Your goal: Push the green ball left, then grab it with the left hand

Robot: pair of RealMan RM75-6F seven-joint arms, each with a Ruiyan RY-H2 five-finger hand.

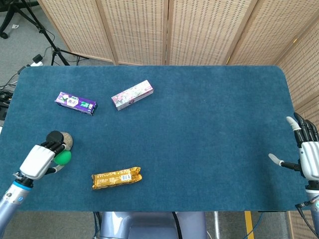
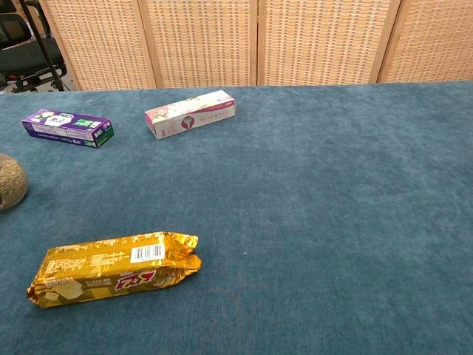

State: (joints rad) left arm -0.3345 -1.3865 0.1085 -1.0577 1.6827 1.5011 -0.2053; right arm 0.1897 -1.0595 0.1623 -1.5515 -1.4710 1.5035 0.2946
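Head view shows the left hand (image 1: 39,160) grasping the ball (image 1: 63,158), which sits at its right side beside the jar (image 1: 60,140); the right hand (image 1: 307,160) hangs released, far away.

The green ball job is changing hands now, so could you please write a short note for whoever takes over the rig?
Left hand: grips the green ball at the table's left edge, beside the small jar; the ball is out of the chest view.
Right hand: holds nothing, fingers apart, off the right edge.
Done: ball in the left hand's grasp, far left of the table.
Left: nothing plain; just keep the grip secure.
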